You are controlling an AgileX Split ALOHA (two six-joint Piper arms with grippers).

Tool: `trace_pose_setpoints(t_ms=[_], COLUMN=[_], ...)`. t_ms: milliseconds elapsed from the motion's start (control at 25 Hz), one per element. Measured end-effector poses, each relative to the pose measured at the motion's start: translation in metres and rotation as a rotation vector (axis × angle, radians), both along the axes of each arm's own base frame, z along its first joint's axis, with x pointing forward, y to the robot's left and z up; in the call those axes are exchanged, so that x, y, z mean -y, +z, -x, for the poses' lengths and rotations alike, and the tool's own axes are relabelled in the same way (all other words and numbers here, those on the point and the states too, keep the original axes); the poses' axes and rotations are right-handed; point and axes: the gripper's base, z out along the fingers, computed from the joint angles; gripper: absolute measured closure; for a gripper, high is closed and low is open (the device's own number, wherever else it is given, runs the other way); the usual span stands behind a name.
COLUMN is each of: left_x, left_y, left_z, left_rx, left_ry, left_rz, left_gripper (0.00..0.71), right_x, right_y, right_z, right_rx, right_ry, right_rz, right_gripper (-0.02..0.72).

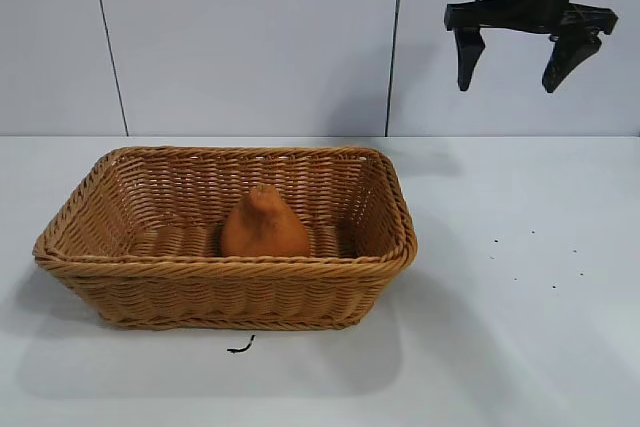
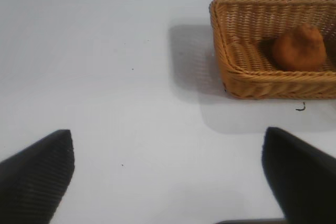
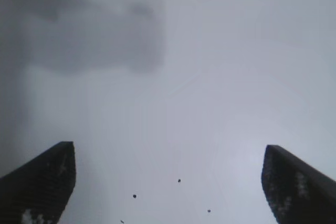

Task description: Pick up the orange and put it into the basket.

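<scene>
Task looks done: the matte orange-brown, pear-shaped lumpy orange (image 1: pixel 264 223) sits upright on the floor of the large tan woven wicker basket (image 1: pixel 150 282), near centre, nothing touching it. Right gripper (image 1: pixel 517 55) hangs high at 1 o'clock from the basket, well clear, fingers spread, empty. Left gripper (image 2: pixel 168 177) is parked over the bare white worktop (image 2: pixel 105 77), fingers spread, empty, basket off at its 2 o'clock. Remaining, I'd judge: only parking the right arm.
</scene>
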Motion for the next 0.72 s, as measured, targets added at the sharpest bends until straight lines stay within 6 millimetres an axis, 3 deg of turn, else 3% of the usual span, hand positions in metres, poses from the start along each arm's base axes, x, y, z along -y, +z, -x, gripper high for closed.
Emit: trace_pose_setpoints(t_ms=[160,360,520,720], left_x=[0.000,0.000,0.000,0.000], left_y=[0.000,0.000,0.000,0.000], left_z=[0.000,0.000,0.000,0.000], left_rx=[0.000,0.000,0.000,0.000], left_ry=[0.000,0.000,0.001,0.001], left_rz=[0.000,0.000,-0.001,-0.001], left_gripper=[0.014,0.014,0.014,0.014], right_x=[0.010,0.008,0.004,0.005], right_y=[0.000,0.021,0.038,0.052], right_z=[0.012,0.046,0.087,0.156], right_rx=[-0.037,-0.065,-0.096,-0.138], right_ry=[-0.019,-0.009,0.005,0.020], right_rz=[0.005,0.008,0.008,0.004], right_gripper=[0.042,0.042,0.042,0.042])
